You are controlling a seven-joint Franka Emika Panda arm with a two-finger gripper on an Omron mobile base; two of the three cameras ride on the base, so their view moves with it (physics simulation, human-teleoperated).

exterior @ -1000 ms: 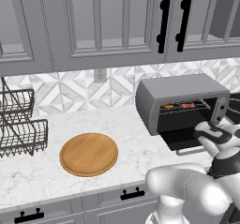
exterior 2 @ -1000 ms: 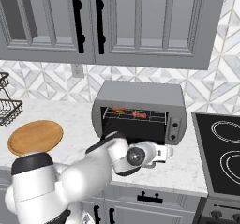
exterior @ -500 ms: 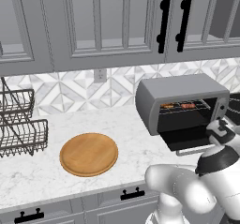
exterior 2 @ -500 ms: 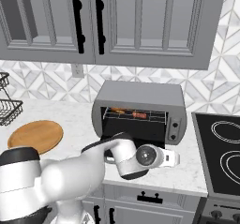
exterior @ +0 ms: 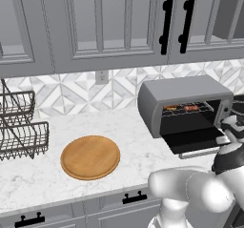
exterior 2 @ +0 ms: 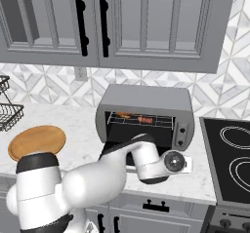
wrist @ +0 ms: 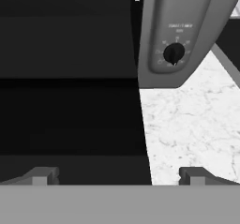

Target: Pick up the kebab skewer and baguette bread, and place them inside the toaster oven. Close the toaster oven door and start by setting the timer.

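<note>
With skewer (exterior 2: pixel 145 120) and bread (exterior 2: pixel 122 115) on the rack at frame centre, the released tool (wrist: pixel 118 175) has moved toward the right side of the lowered door (exterior: pixel 198 140), ready for closing.

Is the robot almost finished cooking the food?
About halfway. Done: the kebab skewer and baguette bread lie on the rack inside the toaster oven. In hand: the open, empty end effector hangs by the lowered toaster oven door. Left: shutting that door and turning the timer knob.
</note>
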